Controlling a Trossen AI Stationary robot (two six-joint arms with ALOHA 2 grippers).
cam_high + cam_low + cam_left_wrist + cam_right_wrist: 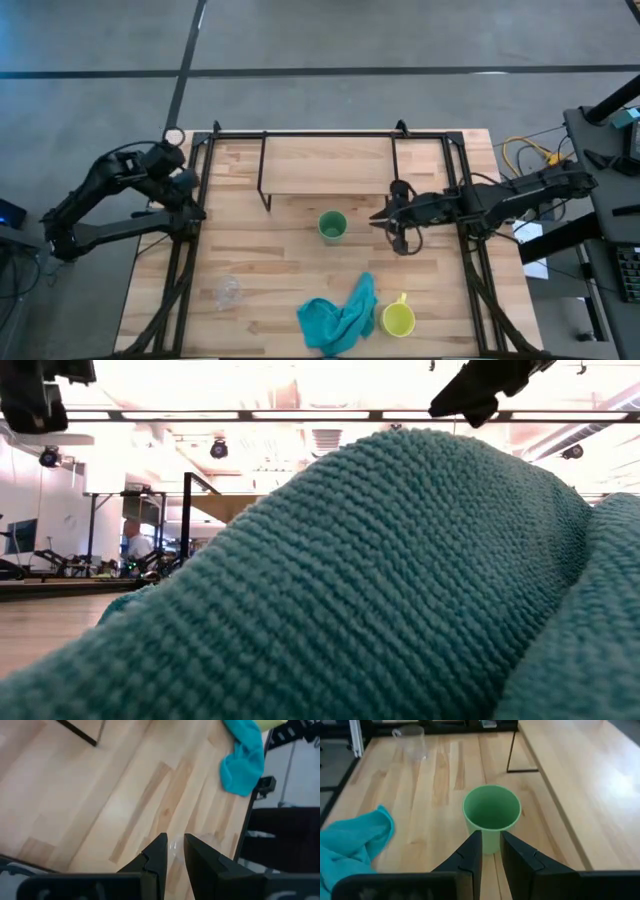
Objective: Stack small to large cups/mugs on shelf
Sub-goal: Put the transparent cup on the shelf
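Right hand [393, 224] hangs over the middle of the desk [280, 285], just beside the green cup [333, 226] and apart from it; its fingers [470, 855] stand close together with only a narrow slit between them, holding nothing; in the right wrist view the green cup [491, 816] stands upright and mouth up straight ahead of those fingers. Left hand [173, 851] waits at the desk's left edge near the far corner; its fingers [157, 852] are likewise nearly together and empty.

Behind the green cup, the shelf [328, 165] lies along the far side of the desk on thin black legs, its light wooden top bare; the small clear glass cup [228, 292] stands near the desk's left front, well apart from the others, and shows too in the right wrist view [410, 742]; the yellow mug [398, 319] sits at the front right with its handle turned toward the shelf, just beside the crumpled teal cloth [340, 316]; that cloth [380, 590] fills more than half of the low view.
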